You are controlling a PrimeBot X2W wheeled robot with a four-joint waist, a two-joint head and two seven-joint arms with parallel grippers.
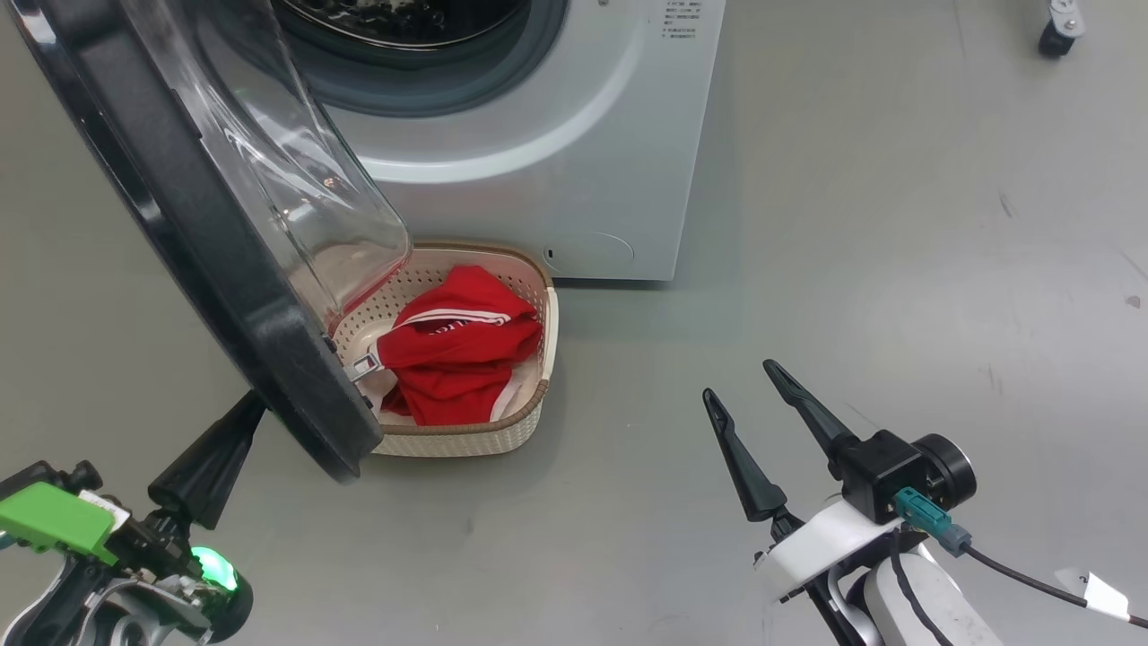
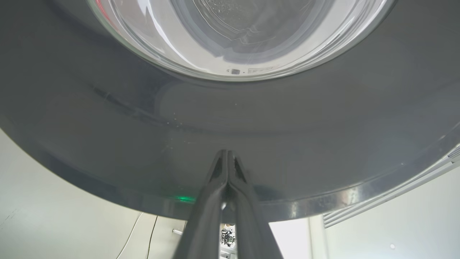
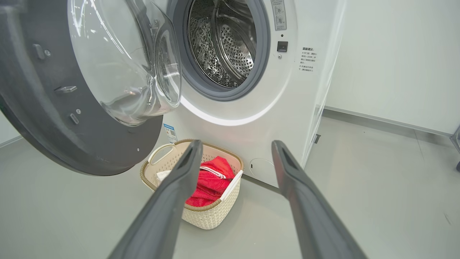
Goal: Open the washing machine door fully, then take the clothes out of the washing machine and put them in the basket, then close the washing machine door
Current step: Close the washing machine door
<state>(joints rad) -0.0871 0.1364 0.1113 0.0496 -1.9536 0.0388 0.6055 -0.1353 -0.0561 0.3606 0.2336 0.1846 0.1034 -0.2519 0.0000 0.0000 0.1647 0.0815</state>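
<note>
The washing machine stands with its door swung out to the left, black rim and clear glass bowl facing me. Its steel drum looks bare inside. The cream basket sits on the floor in front of the machine, partly under the door, holding red clothes with white stripes. My left gripper is shut with nothing in it, its tips at the door's black outer face. My right gripper hangs open over the floor, right of the basket.
Grey floor stretches right of the machine. A caster wheel stands at the far right. A white wall with a baseboard runs behind. A cable trails from my right wrist.
</note>
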